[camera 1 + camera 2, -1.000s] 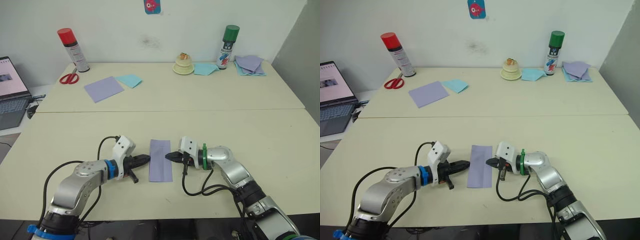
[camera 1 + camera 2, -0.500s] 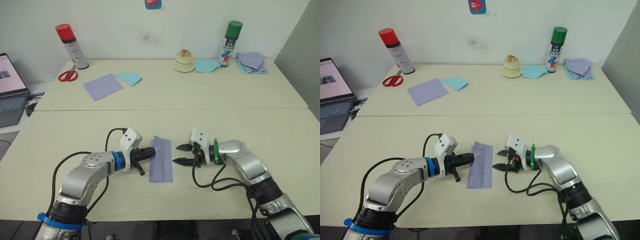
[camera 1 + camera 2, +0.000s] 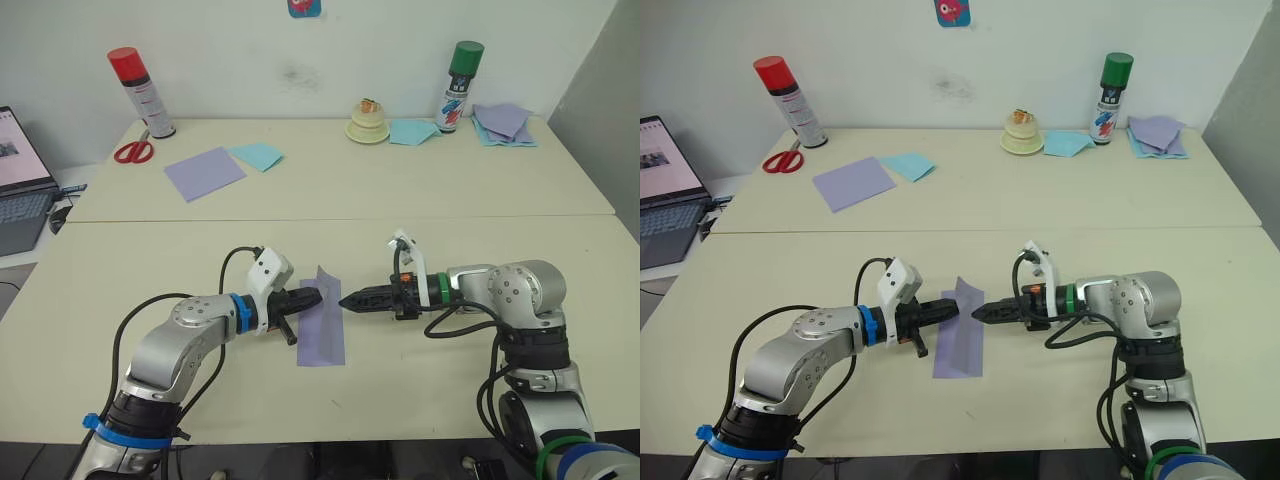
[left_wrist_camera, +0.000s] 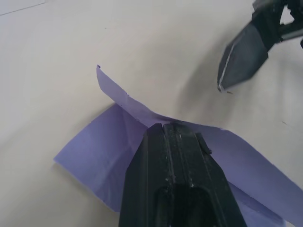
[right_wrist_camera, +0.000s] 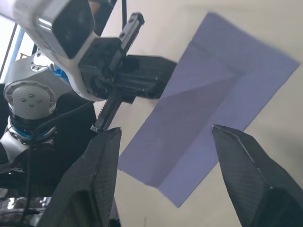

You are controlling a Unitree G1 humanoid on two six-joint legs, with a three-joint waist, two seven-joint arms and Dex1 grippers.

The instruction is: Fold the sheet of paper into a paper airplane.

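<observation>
The sheet of paper [image 3: 325, 335] lies folded into a narrow lavender strip on the near table, and its far end stands up off the surface. My left gripper [image 3: 312, 297] is shut, with its tip at the middle of the strip beside the raised flap [image 4: 109, 90]. I cannot tell whether the tip is under the top layer. My right gripper [image 3: 348, 301] hangs just right of the strip, turned on its side. In the right wrist view its fingers [image 5: 102, 175] are spread wide, with nothing between them.
On the far table are a red spray can [image 3: 130, 90], scissors [image 3: 133, 151], a flat lavender sheet [image 3: 205, 175], a light blue sheet [image 3: 258, 156], a green-capped can [image 3: 460, 85] and a pile of papers [image 3: 500, 125]. A laptop [image 3: 15, 190] sits at the left.
My right gripper opened, rolled onto its side and rose. My left gripper slid right against the strip, and the far end lifted.
</observation>
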